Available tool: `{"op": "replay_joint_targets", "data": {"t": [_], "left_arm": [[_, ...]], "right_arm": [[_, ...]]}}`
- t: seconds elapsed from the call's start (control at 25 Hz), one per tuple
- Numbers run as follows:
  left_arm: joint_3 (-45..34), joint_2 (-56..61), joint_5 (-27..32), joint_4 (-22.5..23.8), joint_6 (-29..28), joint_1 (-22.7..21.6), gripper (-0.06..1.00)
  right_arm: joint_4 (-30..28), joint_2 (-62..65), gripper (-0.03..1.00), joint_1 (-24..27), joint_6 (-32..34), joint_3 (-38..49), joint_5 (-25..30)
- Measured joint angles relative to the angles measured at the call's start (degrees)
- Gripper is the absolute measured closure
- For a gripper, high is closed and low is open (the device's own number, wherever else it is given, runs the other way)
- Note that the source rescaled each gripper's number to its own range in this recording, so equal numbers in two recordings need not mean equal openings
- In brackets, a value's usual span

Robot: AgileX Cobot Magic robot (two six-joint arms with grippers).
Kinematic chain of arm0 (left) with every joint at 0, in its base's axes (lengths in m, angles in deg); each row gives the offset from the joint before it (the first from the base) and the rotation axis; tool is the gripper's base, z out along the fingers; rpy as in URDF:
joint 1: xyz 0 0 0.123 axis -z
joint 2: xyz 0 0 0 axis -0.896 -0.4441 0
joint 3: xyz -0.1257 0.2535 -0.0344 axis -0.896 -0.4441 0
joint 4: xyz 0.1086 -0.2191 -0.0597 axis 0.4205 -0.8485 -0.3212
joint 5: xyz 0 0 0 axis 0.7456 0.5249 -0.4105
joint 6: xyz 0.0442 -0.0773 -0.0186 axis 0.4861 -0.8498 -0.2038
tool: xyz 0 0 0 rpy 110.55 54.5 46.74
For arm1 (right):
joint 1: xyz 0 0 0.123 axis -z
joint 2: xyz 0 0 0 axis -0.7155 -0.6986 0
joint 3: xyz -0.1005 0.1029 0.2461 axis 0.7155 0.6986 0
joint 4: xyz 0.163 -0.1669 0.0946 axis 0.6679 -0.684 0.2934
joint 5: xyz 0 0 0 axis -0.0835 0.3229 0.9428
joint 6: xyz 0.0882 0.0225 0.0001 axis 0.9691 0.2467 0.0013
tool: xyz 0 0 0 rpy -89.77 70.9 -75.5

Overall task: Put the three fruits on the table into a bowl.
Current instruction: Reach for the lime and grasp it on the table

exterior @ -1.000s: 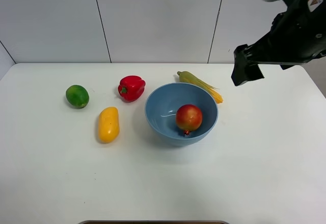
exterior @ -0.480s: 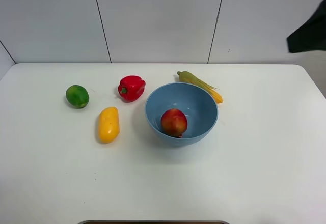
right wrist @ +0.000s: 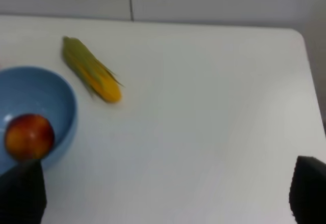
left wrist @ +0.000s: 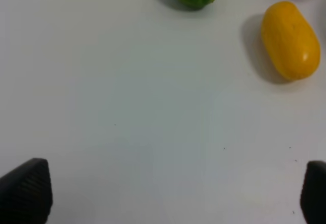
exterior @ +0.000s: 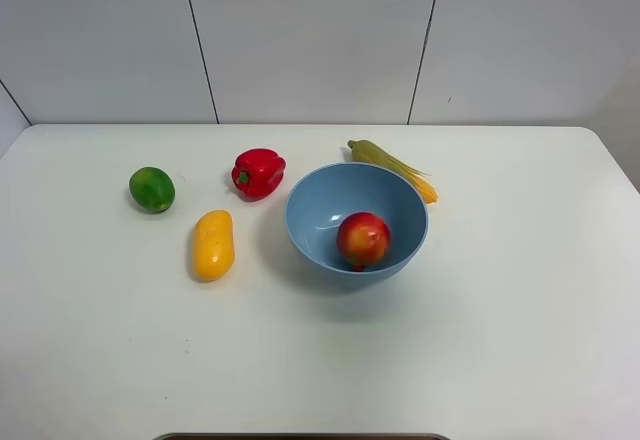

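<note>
No writing, label, brand, number or sign can be read anywhere.

Red pepper [exterior: 258, 172], corn cob [exterior: 386, 158] lying apart.

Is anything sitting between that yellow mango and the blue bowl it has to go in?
Nothing visible does. In the high view only bare white table lies between the mango and the bowl. The red pepper sits farther back, off that line.
</note>
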Motion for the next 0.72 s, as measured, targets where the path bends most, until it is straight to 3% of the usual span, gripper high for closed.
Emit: {"op": "replay_joint_targets", "data": {"t": [0.36, 0.72], "left_arm": [[0.0, 0.0, 0.0, 0.0, 0.0, 0.0, -0.06], [0.0, 0.0, 0.0, 0.0, 0.0, 0.0, -0.06]], "right_arm": [[-0.1, 18.8, 0.13, 2.2, -2.3, 22.9, -1.7], [-0.1, 31.8, 0.13, 2.2, -2.6, 31.9, -6.4]]}}
